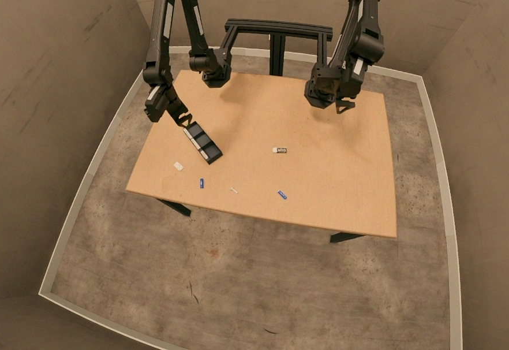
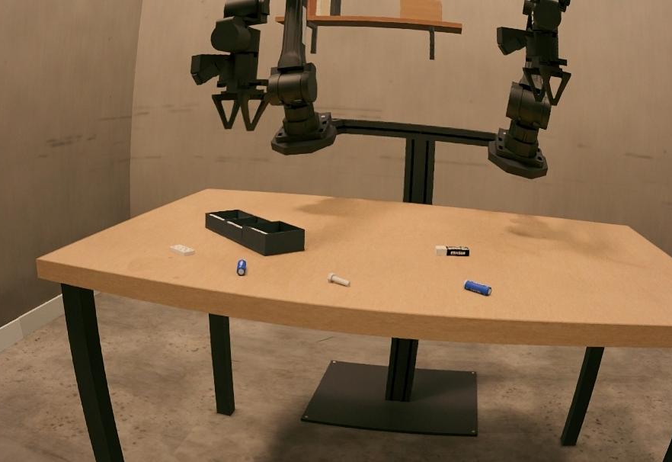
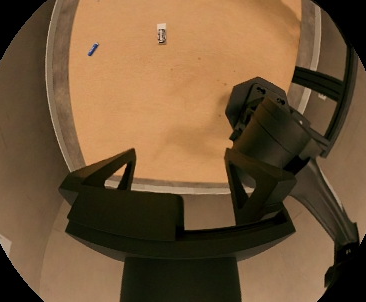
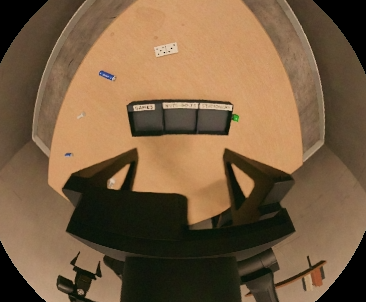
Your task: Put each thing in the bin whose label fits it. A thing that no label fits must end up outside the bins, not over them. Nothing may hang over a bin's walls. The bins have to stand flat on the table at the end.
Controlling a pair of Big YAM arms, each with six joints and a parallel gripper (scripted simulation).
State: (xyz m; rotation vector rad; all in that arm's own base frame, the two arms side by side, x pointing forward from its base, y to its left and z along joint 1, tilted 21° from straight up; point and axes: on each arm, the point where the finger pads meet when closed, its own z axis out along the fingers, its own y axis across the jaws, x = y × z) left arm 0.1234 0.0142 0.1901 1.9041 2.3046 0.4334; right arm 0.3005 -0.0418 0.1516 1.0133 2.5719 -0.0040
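Loosely spread over the table (image 1: 325,185) (image 2: 380,305) (image 3: 132,100) (image 4: 202,75), with directions taken as on a clock face laid over the top view. One black row of three bins (image 1: 216,159) (image 2: 283,243) (image 4: 180,133), set flat at nine o'clock from the table's centre. Labels: "GAMES" at the row's five-o'clock end, "NUTS+BOLTS" in the middle, "STATIONERY" at the eleven-o'clock end. One small green item (image 1: 186,124) (image 4: 235,118), kind not discernible, placed just beside the stationery end. One white domino (image 1: 178,166) (image 2: 182,250) (image 4: 166,49), laid flat near the row, between seven and eight o'clock from it. One blue battery (image 1: 201,183) (image 2: 241,267) (image 4: 107,75), found at six o'clock from the row. One pale bolt (image 1: 234,190) (image 2: 338,280) (image 4: 81,115), lying at five o'clock from the row. One second blue battery (image 1: 282,194) (image 2: 478,287) (image 3: 93,49) (image 4: 69,154), placed between five and six o'clock from the centre. One black-and-white eraser (image 1: 279,150) (image 2: 452,251) (image 3: 161,34) (image 4: 111,182), kept near the centre. All loose items are left outside the bins. Right gripper (image 1: 187,122) (image 2: 239,129) (image 4: 180,150): held above the table, fingers spread, nothing grasped. Left gripper (image 1: 344,110) (image 2: 546,102) (image 3: 180,150) (image 4: 88,261): raised at two o'clock from the centre, fingers wide apart, nothing grasped.
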